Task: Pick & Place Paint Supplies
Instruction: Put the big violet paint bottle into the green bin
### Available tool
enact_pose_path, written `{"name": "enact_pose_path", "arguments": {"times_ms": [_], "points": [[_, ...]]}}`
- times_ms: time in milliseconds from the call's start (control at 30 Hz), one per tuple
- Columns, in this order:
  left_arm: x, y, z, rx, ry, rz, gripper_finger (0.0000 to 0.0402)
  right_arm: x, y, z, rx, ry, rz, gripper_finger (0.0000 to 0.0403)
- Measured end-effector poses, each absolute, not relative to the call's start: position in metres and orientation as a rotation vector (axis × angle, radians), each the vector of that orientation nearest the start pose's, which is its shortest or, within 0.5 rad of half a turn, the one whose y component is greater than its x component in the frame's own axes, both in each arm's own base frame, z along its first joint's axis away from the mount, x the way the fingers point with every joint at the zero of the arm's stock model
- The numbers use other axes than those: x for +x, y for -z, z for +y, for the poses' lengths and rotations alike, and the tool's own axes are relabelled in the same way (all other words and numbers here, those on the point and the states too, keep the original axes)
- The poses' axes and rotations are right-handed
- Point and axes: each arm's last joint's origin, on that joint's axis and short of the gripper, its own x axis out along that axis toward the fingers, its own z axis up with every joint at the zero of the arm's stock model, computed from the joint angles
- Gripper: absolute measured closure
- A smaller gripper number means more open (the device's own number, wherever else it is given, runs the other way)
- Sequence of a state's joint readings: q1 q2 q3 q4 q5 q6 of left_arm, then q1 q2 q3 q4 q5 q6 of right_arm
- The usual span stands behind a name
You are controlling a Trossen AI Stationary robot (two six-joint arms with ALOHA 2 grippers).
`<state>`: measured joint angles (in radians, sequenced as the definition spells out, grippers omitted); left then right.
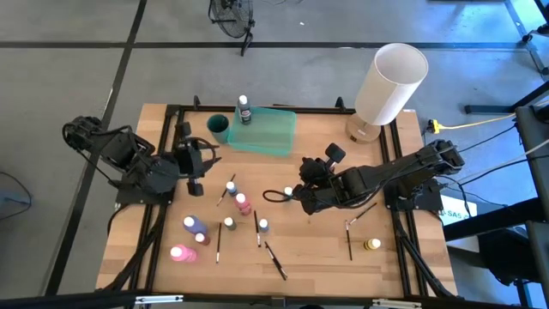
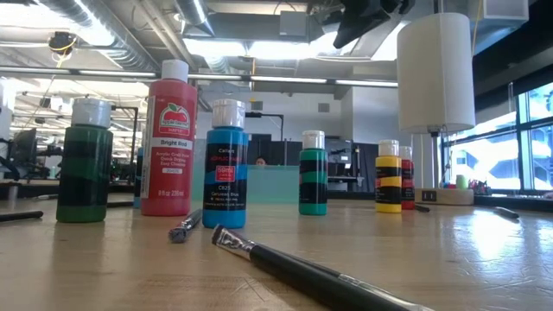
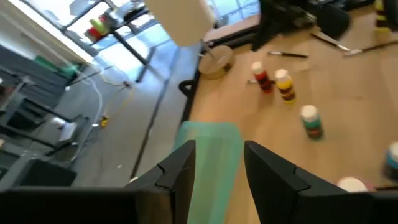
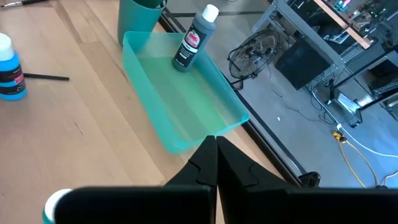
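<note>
One dark paint bottle (image 1: 244, 110) stands upright in the green tray (image 1: 274, 136) at upper centre of your high view. The left end effector (image 1: 194, 183), left of centre, is released and empty. The right end effector (image 1: 302, 199), at centre, is clenched on nothing. Remaining bottles and paintbrushes lie across the lower desk (image 1: 317, 249).

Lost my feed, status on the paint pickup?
Left pincer open, empty, near tray. Right pincer shut, empty, mid-table. One black bottle in tray; other bottles and brushes on table. Nothing blocking.
</note>
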<state>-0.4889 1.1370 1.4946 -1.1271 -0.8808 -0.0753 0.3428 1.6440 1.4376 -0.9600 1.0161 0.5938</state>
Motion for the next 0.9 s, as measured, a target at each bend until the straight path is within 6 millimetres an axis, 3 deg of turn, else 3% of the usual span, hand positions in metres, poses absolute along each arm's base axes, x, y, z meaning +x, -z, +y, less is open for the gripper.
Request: {"name": "enact_pose_path", "arguments": {"times_ms": [167,367,533,633,900], "points": [[0.1694,-0.4221,-0.0671,0.414,-0.307,0.616,0.0267,0.3135,-0.2990,0.0857,-0.211,0.818,0.692,0.0402],[0.1700,-0.4240,-0.0626,0.420,-0.409,0.588,0.0271,0.3136,-0.2990,0.0855,-0.211,0.819,0.692,0.0402],[0.1723,-0.4206,-0.0646,0.345,-0.199,0.654,0.0271,0.3135,-0.2990,0.0855,-0.211,0.818,0.692,0.0402],[0.1735,-0.4200,-0.0627,0.324,-0.179,0.665,0.0267,0.3136,-0.2990,0.0854,-0.211,0.819,0.692,0.0402],[0.1729,-0.4188,-0.0604,0.323,-0.199,0.681,0.0189,0.3136,-0.2990,0.0854,-0.211,0.819,0.692,0.0402]]}}
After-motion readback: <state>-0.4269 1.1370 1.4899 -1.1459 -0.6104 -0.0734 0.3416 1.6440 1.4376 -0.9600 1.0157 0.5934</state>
